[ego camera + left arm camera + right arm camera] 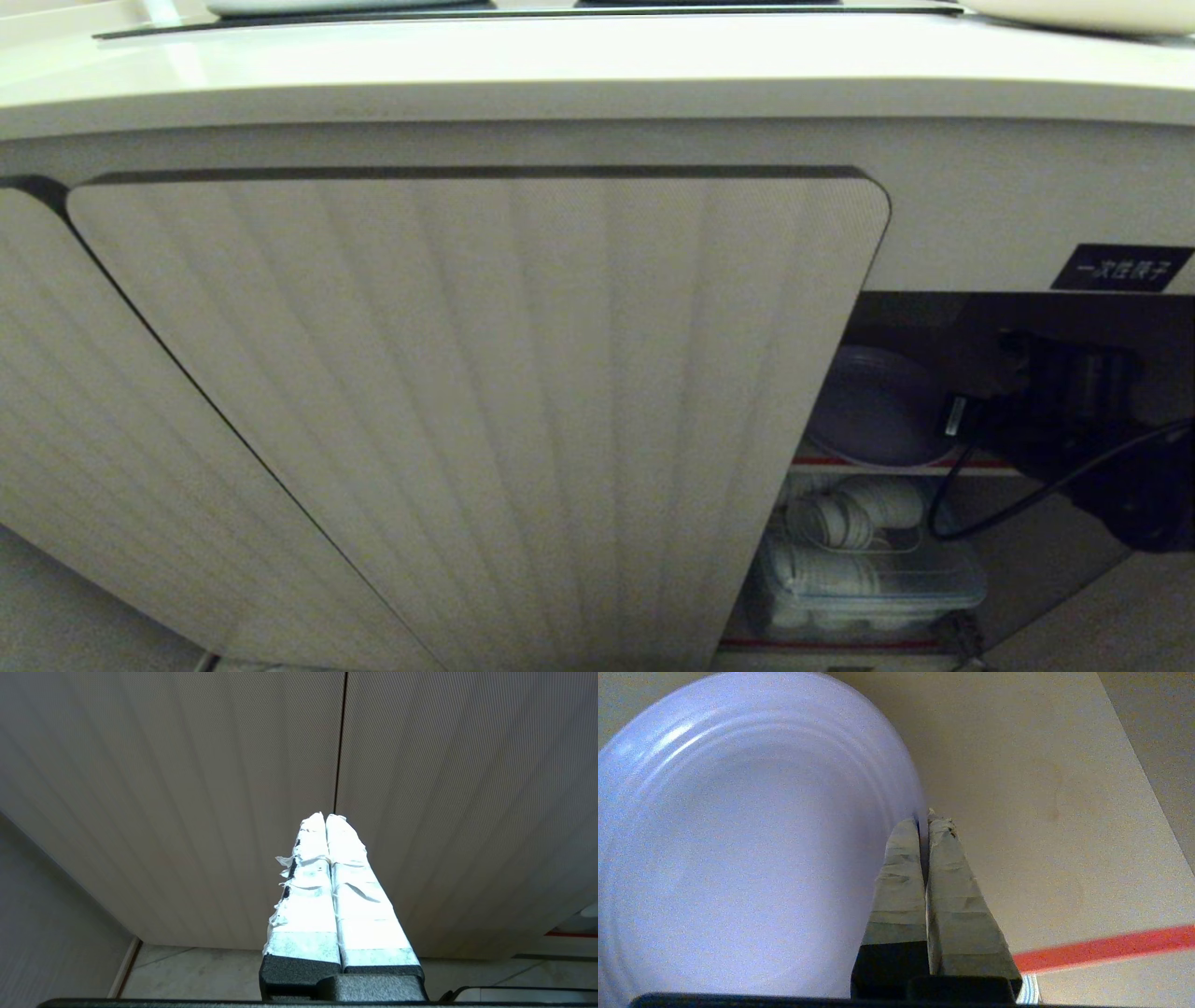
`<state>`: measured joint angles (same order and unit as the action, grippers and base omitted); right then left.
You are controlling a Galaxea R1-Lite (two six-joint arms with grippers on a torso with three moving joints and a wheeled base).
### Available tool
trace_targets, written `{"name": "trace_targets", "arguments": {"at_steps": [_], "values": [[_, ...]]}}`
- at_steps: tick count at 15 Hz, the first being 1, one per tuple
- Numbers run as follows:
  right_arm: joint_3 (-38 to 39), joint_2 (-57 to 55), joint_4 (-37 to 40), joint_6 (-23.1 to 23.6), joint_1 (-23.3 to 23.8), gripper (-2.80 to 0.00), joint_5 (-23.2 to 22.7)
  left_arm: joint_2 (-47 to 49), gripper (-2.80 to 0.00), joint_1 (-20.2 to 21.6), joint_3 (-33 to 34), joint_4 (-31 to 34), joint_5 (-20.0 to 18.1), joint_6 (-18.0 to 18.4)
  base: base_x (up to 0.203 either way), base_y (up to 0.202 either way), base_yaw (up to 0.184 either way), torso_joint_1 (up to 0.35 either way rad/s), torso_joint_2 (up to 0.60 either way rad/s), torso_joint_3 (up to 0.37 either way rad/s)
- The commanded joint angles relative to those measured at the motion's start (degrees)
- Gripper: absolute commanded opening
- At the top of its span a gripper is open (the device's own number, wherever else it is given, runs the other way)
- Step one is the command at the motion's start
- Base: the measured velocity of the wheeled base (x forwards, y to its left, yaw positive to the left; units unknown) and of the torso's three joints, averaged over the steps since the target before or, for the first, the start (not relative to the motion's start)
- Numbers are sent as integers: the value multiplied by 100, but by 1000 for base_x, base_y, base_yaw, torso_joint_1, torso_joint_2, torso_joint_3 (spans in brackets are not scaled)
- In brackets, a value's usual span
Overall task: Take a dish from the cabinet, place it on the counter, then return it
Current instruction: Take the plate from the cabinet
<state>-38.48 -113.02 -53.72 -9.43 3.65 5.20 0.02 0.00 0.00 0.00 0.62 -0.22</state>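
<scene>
Dish (738, 858): lavender, on cabinet (467, 420) upper shelf, rim pinched between closed fingers of right gripper (924, 821), the plate spreading toward nine o'clock from the tips. Left gripper (327, 821): closed, empty, facing the shut doors, farther off. Head view shows the open doorway and counter (597, 75) above; right wrist view alone shows the rim grip.

Overhead light blows out my counter (560, 65) top to near white. Cabinet (467, 420) interior sits in deep shadow; my right arm in there reads as a dark mass, detail lost. Head view bows straight edges toward the corners. Tape on my left gripper (325, 816) is overexposed. Dish (738, 835) looks grainy, its rim soft near my right gripper (924, 819).
</scene>
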Motion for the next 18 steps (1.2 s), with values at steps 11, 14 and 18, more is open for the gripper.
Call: {"name": "trace_targets", "arguments": {"at_steps": [11,14,18], "values": [[1001,825,-174,-266,-84,-280,7,-2,-280,0,0,0,0,-4,0,0,0,0,0,0],[1249,988,-177,-305,-96,-280,3,-2,-280,0,0,0,0,-4,0,0,0,0,0,0],[1504,1227,-178,-387,-115,-280,-1,-2,-280,0,0,0,0,-4,0,0,0,0,0,0]]}}
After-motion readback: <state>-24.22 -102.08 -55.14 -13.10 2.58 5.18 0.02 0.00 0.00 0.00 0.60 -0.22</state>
